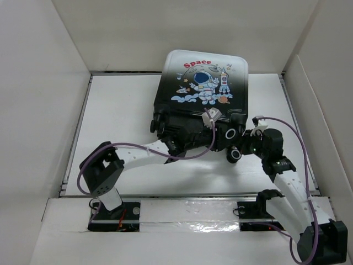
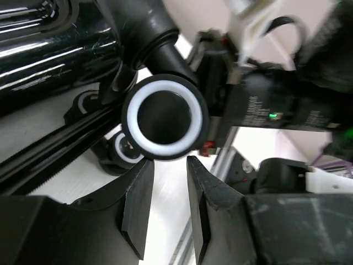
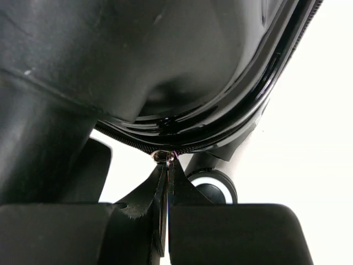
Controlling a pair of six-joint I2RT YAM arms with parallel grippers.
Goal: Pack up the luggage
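White table (image 1: 121,110): luggage (image 1: 204,88) flat, astronaut print up, black-to-white shell.

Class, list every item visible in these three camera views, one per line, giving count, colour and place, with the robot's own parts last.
luggage: one, black fading to white, astronaut print, closed, far middle of table
wheels: at least two, black with white rings, luggage's near end
zip pull: one, metallic, on the luggage's zip
table: one, white, under the luggage
walls: white, around the table
cables: two, purple, along the arms
left gripper: one, black, open, just below a wheel
right gripper: one, black, shut on zip pull
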